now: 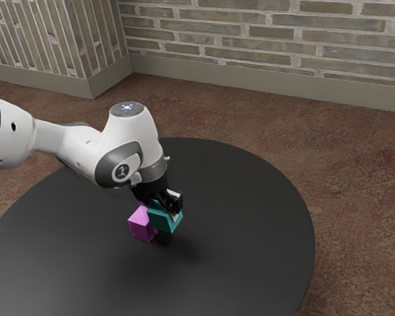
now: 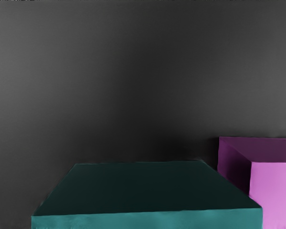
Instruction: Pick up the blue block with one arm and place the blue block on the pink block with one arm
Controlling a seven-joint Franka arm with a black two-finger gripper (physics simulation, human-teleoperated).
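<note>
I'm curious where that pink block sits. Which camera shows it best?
The exterior view: the pink block sits on the table beside the blue block. The wrist view catches just part of the pink block.

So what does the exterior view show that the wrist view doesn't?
Exterior view: the arm, its gripper shut on the blue block, the table's round rim, the floor and the brick wall. Wrist view: a close look across the blue block's top, with the pink block's shaded side beside it. Both: the two blocks side by side and the dark tabletop.
</note>
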